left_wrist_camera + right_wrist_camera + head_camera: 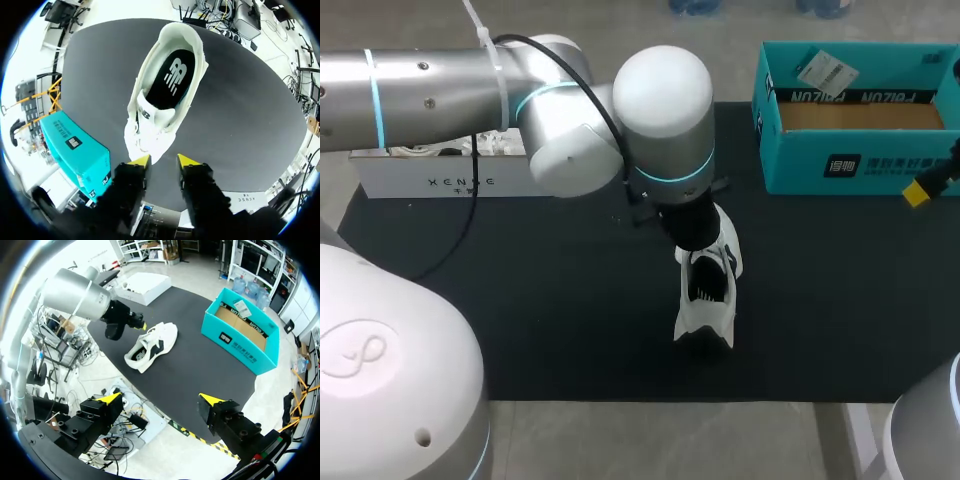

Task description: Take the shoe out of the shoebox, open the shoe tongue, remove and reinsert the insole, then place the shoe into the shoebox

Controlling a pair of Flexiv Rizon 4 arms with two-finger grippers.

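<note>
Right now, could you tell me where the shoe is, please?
Head view: the shoe lies mid-table on the black mat, outside the teal shoebox at the far right, just ahead of my left pincer.

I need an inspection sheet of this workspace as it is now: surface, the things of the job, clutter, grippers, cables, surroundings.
Surface: black mat covers the table.
Job's things: white shoe lies on the mat, out of the box, with its black insole inside; teal shoebox stands open at the far right.
Clutter: white box at the mat's far left.
Grippers: left gripper open, over the shoe's toe end, holding nothing; right gripper open wide, off to the right, away from the shoe.
Cables: black cable runs along the left arm.
Surroundings: shelves, blue water jugs, chairs and cabled equipment around the table.
</note>
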